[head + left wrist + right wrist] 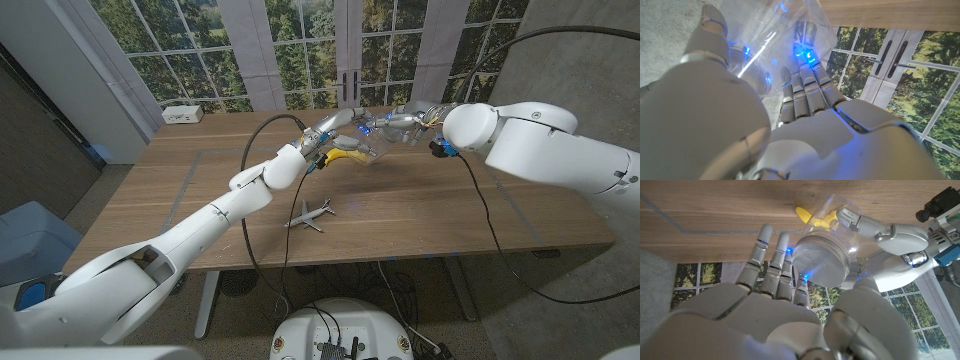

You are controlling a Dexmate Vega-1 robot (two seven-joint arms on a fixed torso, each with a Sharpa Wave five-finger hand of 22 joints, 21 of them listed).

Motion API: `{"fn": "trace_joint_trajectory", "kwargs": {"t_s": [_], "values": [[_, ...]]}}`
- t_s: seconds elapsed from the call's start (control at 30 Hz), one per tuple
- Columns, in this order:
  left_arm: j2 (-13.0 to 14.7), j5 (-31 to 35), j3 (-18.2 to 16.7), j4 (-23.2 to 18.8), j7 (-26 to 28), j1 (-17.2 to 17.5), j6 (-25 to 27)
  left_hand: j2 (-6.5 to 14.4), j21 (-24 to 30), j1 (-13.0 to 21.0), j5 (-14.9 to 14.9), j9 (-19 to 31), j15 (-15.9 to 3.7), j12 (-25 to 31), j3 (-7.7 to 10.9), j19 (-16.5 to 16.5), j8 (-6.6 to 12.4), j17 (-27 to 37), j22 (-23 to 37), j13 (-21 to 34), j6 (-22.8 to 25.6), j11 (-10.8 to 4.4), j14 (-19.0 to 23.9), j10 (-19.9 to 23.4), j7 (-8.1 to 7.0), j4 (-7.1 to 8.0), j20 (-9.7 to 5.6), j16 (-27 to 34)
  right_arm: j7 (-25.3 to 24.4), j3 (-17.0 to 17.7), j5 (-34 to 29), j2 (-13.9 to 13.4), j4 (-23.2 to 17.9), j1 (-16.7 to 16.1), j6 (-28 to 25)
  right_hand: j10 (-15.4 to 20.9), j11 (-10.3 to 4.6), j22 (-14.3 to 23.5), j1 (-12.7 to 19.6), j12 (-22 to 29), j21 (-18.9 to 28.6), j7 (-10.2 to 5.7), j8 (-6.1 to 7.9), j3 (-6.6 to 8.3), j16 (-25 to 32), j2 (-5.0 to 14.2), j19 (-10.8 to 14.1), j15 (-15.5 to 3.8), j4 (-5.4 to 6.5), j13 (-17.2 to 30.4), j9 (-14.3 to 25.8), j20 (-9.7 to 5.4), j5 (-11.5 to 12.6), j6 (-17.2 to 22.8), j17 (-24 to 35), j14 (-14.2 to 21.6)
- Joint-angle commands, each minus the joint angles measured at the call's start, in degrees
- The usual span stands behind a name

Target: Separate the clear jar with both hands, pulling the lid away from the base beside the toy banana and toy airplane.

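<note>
The clear jar point(364, 138) hangs above the far middle of the table, held by my left hand alone. My left hand point(330, 128) wraps its fingers round the clear base point(840, 215); in the left wrist view the left hand point(805, 100) shows against the jar wall point(760, 45). My right hand point(405, 122) comes from the other side, and in the right wrist view its fingers point(775, 255) and thumb bracket the silver lid point(820, 265), which sits on the base. The yellow toy banana point(345, 155) lies just under the jar. The white toy airplane point(312, 215) lies nearer the front.
A white power box point(183, 114) sits at the table's back left corner. Black cables trail from both wrists across the wooden table point(200, 190). A blue chair point(25, 240) stands off the left side. Windows run behind the far edge.
</note>
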Motion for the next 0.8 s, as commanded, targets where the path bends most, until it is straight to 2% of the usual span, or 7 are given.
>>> {"fn": "trace_joint_trajectory", "kwargs": {"t_s": [0.03, 0.2, 0.3, 0.47, 0.57, 0.67, 0.8], "values": [[-0.20, -0.32, 0.12, 0.80, -0.16, -0.51, -0.79, 12.59, 0.47, 12.23, 0.37, 0.22, -14.61, 0.29, 3.69, -0.09, 1.69, 0.38, 0.07, 5.00, 23.08, -17.49, 4.47, 25.76, -12.63, 3.69, -0.98, 0.48, -0.46, -4.56, -4.78, 0.65, 0.80, 1.64, 2.07, 6.27, -2.99, 0.26, 3.58, 3.02, 1.01, -0.55, 2.90, 1.26, 2.42, 0.84, 2.09, -2.57, -2.44, 1.64, 0.87, -1.42, -0.01, 6.72, 0.58, 3.77], [-0.30, -1.18, 0.05, 1.21, -0.82, -0.73, -1.05, 12.58, 0.60, 12.22, 0.37, 0.35, -14.61, 0.14, 3.64, -0.12, 1.70, 0.44, 0.05, 5.13, 23.08, -17.50, 4.44, 25.77, -12.60, 3.69, -1.04, 0.41, -1.38, -2.23, -6.13, -0.22, 1.19, -1.46, 6.16, 11.36, -5.53, 0.34, 9.19, 5.94, 2.25, -1.17, 6.91, 4.02, 4.26, 3.24, 3.86, -5.32, -5.65, 3.32, 2.48, -3.19, 0.26, 13.85, 1.25, 7.81], [-0.45, -3.95, -0.23, 1.74, -3.01, -1.07, -1.13, 12.58, 0.66, 12.22, 0.37, 0.30, -14.61, 0.10, 3.62, -0.12, 1.65, 0.43, 0.04, 5.20, 23.11, -17.51, 4.40, 25.82, -12.60, 3.70, -1.03, 0.35, -0.15, -3.00, -8.20, -0.79, 1.14, -1.42, 7.02, 9.90, -5.55, 0.38, 10.98, 5.61, 2.43, -2.51, 7.19, 4.79, 3.86, 3.34, 3.61, -5.30, -6.58, 3.79, 2.93, -3.21, 0.16, 13.55, 1.52, 6.97], [-0.88, -9.20, -0.75, 2.98, -7.12, -1.90, -1.25, 12.55, 0.78, 12.17, 0.39, 0.24, -14.61, 0.00, 3.56, -0.13, 1.60, 0.52, 0.02, 5.31, 23.23, -17.49, 4.44, 25.98, -12.33, 3.72, -1.05, 0.33, 2.94, -9.60, -15.65, -0.24, 1.17, 1.97, 4.37, 7.21, -5.08, 0.39, 12.40, 4.75, 2.48, -3.20, 6.46, 5.40, 2.89, 2.97, 2.49, -4.64, -7.11, 4.33, 3.53, -2.65, -0.38, 10.33, 1.74, 4.99], [-1.14, -11.85, -0.94, 3.59, -9.23, -2.27, -1.35, 12.53, 0.92, 12.13, 0.44, 0.24, -14.62, -0.01, 3.51, -0.09, 1.64, 0.67, -0.01, 5.46, 23.50, -17.48, 4.65, 26.27, -12.17, 3.73, -1.12, 0.41, 4.10, -11.98, -19.02, 0.07, 1.87, 2.81, 4.33, 7.43, -5.53, 0.38, 15.14, 4.88, 2.92, -3.71, 6.76, 6.83, 2.70, 3.72, 2.99, -5.06, -7.92, 4.55, 3.80, -3.04, -0.10, 10.45, 1.68, 4.97], [-1.38, -14.49, -1.04, 4.22, -11.57, -2.75, -1.14, 12.43, 1.05, 12.12, 0.49, 0.25, -14.62, 0.00, 3.45, 0.00, 1.63, 0.79, -0.03, 5.59, 23.61, -17.49, 4.79, 26.55, -11.93, 3.70, -1.20, 0.45, 3.99, -12.83, -22.43, -0.41, 2.31, 2.06, 6.12, 8.07, -6.82, 0.37, 17.94, 5.18, 3.35, -4.09, 7.44, 8.31, 2.62, 4.12, 3.20, -6.13, -8.33, 4.82, 4.11, -3.56, 0.37, 11.43, 1.52, 5.72], [-1.56, -16.88, -1.09, 5.04, -13.89, -3.43, -0.95, 12.36, 1.19, 12.12, 0.57, 0.31, -14.62, -0.14, 3.41, 0.07, 1.60, 0.92, -0.05, 5.61, 23.63, -17.48, 4.88, 26.69, -11.87, 3.67, -1.23, 0.48, 3.77, -9.64, -23.66, -1.61, 3.05, -1.46, 10.79, 8.75, -7.54, 0.46, 22.81, 5.33, 4.03, -5.15, 9.11, 10.54, 2.72, 4.62, 3.07, -7.25, -8.83, 4.89, 4.56, -4.93, 0.81, 14.37, 2.00, 5.97]]}}
